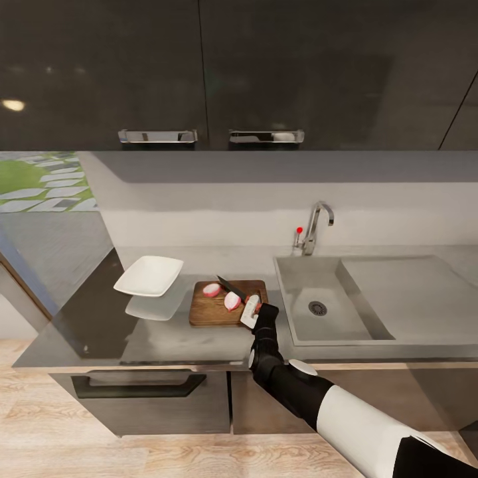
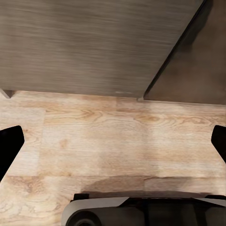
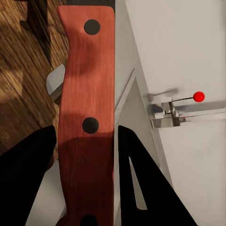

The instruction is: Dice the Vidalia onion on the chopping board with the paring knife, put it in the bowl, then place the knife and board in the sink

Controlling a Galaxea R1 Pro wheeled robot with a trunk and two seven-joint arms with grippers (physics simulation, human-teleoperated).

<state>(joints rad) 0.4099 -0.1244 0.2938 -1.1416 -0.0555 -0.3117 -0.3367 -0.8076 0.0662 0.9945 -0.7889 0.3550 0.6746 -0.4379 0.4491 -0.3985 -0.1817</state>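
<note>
On the brown chopping board [image 1: 206, 312] lie two pink pieces of the Vidalia onion [image 1: 212, 289], cut faces showing, the second piece [image 1: 232, 301] closer to my right gripper [image 1: 252, 311]. That gripper is shut on the paring knife's red handle [image 3: 88, 84], and the dark blade [image 1: 231, 287] points across the board behind the pieces. The white bowl [image 1: 149, 275] stands on the grey countertop [image 1: 166, 338], left of the board. The sink [image 1: 299, 279] is right of the board, its basin holding nothing. My left gripper [image 2: 115, 139] hangs open over the wooden floor.
A chrome faucet [image 1: 317, 226] with a red knob [image 3: 198, 96] stands behind the sink, the flat drainboard [image 1: 411, 292] to its right. Dark wall cabinets [image 1: 199, 73] hang above the counter. Base cabinets [image 2: 94, 47] rise from the floor by my left gripper.
</note>
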